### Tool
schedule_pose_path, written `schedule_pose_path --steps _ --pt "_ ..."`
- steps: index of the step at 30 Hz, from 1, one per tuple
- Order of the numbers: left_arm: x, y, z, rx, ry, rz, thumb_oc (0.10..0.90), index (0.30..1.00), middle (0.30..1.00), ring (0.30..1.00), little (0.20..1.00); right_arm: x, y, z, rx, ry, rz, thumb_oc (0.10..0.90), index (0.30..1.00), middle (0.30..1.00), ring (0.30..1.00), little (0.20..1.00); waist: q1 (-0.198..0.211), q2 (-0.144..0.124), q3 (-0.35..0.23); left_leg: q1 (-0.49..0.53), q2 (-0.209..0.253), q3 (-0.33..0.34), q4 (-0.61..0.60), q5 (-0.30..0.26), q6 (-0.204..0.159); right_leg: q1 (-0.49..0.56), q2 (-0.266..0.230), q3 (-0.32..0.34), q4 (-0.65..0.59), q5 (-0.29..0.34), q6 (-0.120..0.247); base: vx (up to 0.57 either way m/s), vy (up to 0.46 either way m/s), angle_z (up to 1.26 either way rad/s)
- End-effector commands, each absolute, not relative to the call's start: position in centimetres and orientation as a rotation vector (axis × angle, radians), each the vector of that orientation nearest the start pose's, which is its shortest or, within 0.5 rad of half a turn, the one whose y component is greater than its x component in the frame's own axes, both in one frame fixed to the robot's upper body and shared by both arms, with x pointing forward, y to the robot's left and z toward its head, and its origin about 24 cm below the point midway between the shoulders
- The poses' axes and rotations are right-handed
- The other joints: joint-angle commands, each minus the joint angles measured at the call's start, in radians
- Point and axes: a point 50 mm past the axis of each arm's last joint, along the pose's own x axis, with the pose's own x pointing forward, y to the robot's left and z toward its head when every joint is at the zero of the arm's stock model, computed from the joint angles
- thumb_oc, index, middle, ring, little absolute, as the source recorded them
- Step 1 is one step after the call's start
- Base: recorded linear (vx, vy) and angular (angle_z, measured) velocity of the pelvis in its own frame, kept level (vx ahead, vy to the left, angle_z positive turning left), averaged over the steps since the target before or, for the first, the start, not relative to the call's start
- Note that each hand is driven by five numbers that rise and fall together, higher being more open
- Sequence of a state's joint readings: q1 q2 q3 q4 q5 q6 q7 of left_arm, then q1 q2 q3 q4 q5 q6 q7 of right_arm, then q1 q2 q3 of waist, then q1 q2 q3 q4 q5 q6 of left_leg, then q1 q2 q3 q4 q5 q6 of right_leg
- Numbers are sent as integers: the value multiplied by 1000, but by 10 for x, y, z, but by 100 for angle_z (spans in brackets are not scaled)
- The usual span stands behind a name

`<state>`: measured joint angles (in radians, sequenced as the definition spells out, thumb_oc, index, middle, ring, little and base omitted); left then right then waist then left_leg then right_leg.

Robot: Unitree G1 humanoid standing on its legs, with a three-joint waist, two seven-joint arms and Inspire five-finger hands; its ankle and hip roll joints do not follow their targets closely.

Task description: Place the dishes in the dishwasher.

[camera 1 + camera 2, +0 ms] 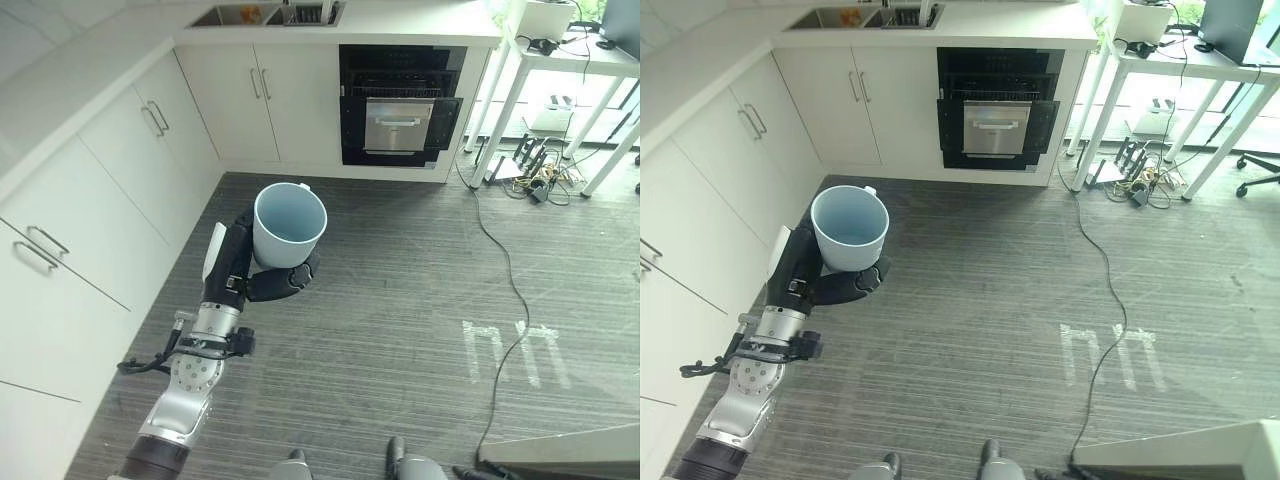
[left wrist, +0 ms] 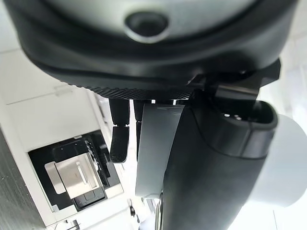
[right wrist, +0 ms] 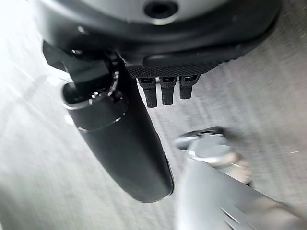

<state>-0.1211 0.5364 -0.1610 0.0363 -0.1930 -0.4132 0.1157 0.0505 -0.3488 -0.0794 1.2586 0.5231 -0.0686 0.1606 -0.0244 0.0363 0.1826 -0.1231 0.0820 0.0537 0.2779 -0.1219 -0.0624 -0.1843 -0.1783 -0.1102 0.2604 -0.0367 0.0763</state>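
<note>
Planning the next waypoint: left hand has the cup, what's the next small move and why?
Probably carry the cup forward toward the open dishwasher. The left hand holds the cup upright over the floor, well short of the appliance across the room, whose door is down with a rack showing.

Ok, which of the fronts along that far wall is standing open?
The black dishwasher, right of the two white cabinet doors, which are shut. Its door hangs open, racks showing. The left hand holds the mug.
</note>
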Motion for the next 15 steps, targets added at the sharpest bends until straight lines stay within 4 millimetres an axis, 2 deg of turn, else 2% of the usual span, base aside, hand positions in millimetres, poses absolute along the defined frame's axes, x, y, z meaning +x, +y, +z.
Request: schedule_pose_path --steps 1,6,14,15 --pt "268 205 172 253 -739 -54 400 300 300 300 300 51 -268 -157 299 1120 -425 800 900 900 900 900 -27 7 -49 -37 -52 35 22 -102 31 103 67 -75 40 -178 46 8 73 -27" --pt "265 205 168 270 -725 -44 400 300 300 300 300 51 -259 -159 268 1137 -375 800 900 900 900 900 -26 2 -64 -12 -61 49 22 -127 44 100 52 -67 40 -175 60 34 23 -31" --pt "261 211 172 276 -709 -52 400 300 300 300 300 42 -260 -160 296 1164 -359 800 900 900 900 900 -25 -2 -82 5 -35 104 22 -138 37 87 27 -80 40 -172 78 26 -38 -4" --pt "270 188 149 144 -673 -129 400 300 300 300 300 86 -244 -154 271 1027 -274 800 900 900 900 900 -41 -15 -74 -9 -49 135 22 -138 73 75 91 -38 40 -164 41 -2 -84 -5"
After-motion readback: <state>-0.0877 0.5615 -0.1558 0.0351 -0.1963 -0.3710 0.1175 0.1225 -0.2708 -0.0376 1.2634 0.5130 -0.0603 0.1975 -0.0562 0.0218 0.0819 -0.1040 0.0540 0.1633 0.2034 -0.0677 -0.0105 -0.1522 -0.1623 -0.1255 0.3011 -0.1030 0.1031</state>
